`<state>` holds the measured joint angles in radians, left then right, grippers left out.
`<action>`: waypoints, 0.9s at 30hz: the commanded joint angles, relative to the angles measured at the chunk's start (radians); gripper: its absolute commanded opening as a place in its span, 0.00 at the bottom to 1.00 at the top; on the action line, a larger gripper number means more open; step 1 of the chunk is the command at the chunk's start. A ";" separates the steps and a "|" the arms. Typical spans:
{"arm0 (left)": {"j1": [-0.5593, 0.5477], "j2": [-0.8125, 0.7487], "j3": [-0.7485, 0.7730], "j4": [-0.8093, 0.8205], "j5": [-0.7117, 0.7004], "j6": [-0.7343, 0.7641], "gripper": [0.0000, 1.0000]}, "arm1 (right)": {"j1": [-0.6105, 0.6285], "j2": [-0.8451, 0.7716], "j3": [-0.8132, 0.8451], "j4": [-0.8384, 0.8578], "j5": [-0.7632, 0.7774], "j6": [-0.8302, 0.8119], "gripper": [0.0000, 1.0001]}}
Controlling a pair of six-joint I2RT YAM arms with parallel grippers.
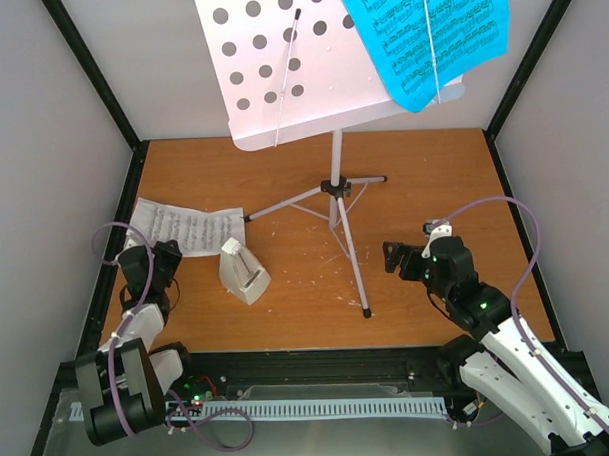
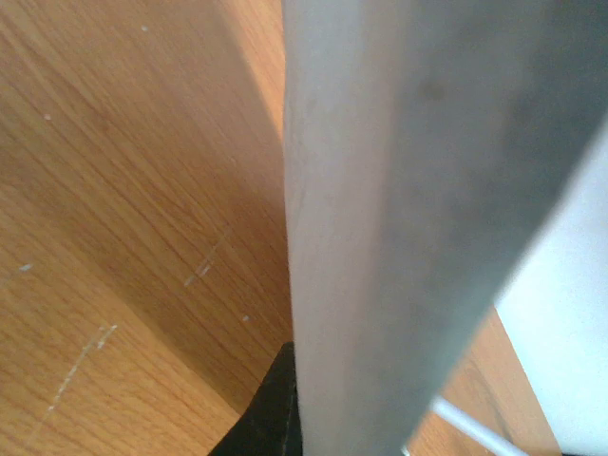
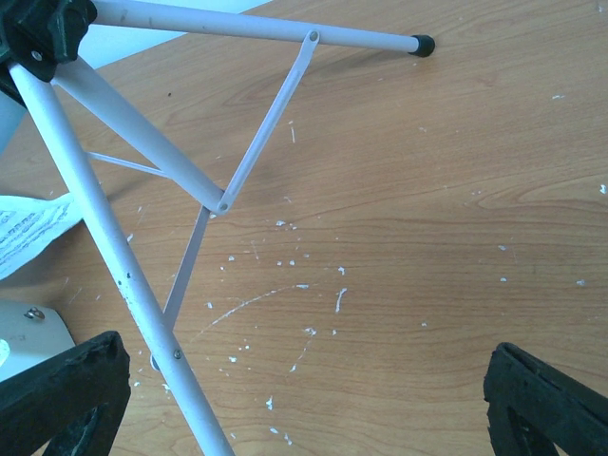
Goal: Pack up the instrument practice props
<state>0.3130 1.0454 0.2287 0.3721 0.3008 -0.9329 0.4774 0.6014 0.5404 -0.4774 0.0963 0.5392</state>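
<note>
**A:** Where is everything, and how do your tools stand?

**B:** The music stand is upright at the back middle of the table, with the blue sheet-music pages on its desk. A white page lies bent at the left, its left end raised off the table, and the metronome is just beside it. My right gripper hangs with its fingers wide apart and holds nothing; the nearest tripod leg runs down past its left finger. My left gripper is closed, at the white page's left edge.

**A:** Closed on the page?

**B:** I can't tell. My left wrist view is filled by a blurred pale slab that I can't identify.

**A:** How will the stand handle?

**B:** I judge it light but top-heavy, and the thin tube legs look slippery. I'd grip it low on the centre post near the hub, not on a leg. The pages are limp and will need pinching at an edge. The metronome looks rigid but probably fragile, so I'd take it by its flat sides.

**A:** Anything else unclear?

**B:** The top of the frame cuts off the desk and the blue pages. I also can't make out the metronome's cover.
</note>
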 commanded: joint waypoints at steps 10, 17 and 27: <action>0.008 -0.084 -0.009 -0.118 -0.064 0.016 0.47 | -0.002 -0.062 -0.019 0.047 0.006 -0.024 1.00; 0.008 -0.215 0.047 -0.294 -0.127 0.019 0.99 | -0.003 -0.032 -0.002 0.261 -0.102 -0.091 1.00; 0.006 -0.490 0.135 -0.507 -0.285 0.047 1.00 | -0.009 0.283 0.075 0.795 -0.311 -0.236 1.00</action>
<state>0.3141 0.6373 0.2878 -0.0399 0.0940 -0.9260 0.4725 0.7792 0.5583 0.0246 -0.1017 0.4042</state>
